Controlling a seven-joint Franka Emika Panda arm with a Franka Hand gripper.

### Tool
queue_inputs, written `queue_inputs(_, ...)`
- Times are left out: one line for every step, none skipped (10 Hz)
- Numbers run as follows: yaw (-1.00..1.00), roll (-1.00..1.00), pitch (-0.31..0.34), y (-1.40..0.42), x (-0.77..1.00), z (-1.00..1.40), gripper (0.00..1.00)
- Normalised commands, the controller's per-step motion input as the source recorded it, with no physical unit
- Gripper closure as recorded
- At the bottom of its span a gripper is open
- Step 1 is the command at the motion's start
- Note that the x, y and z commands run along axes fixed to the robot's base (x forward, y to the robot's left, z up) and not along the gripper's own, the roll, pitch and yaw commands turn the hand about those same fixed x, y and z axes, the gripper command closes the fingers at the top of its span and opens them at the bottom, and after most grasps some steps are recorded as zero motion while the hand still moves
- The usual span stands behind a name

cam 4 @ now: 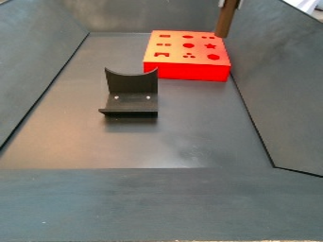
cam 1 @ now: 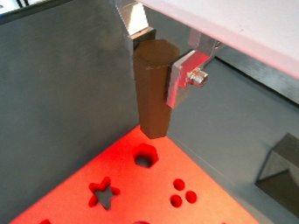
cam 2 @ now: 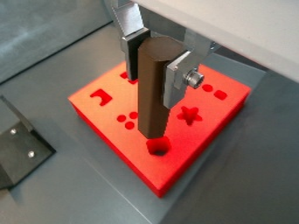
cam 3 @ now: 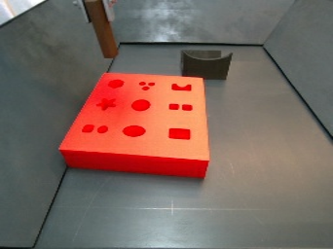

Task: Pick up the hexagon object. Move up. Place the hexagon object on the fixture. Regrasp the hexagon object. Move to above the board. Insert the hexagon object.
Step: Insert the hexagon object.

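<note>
The hexagon object [cam 1: 153, 92] is a long brown six-sided peg, held upright with my gripper [cam 1: 159, 61] shut on its upper part. In both wrist views a silver finger [cam 2: 177, 77] presses each side of the peg [cam 2: 153, 87]. Its lower end hangs just above the hexagonal cutout [cam 1: 143, 160] near one corner of the red board [cam 2: 216, 109]. In both side views the peg [cam 3: 99, 29] [cam 4: 228, 17] hangs over that corner of the board [cam 3: 136, 146] [cam 4: 202, 68], apart from it. The dark fixture [cam 3: 205, 63] [cam 4: 128, 93] stands on the floor away from the board, with nothing in its notch.
Beside the hexagonal cutout the board has a star cutout [cam 1: 104, 192] and small round holes [cam 1: 179, 194]. Grey walls [cam 3: 39, 39] enclose the floor. The fixture's edge [cam 1: 281, 166] and base plate [cam 2: 17, 153] show in the wrist views.
</note>
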Motion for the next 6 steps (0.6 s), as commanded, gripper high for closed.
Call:
queue_inputs(0.00, -0.16, -0.283, 0.03, -0.21, -0.54, 1.00)
queue_inputs(0.00, -0.14, -0.279, 0.00, -0.04, -0.57, 1.00)
queue_inputs(0.00, -0.15, -0.244, 0.00, 0.14, -0.61, 1.00)
queue_inputs(0.00, -0.16, -0.180, 0.00, 0.40, -0.55, 1.00)
queue_inputs(0.00, -0.14, -0.149, 0.00, 0.51, -0.51, 1.00)
queue_inputs(0.00, -0.14, -0.121, 0.00, 0.57, -0.48, 1.00)
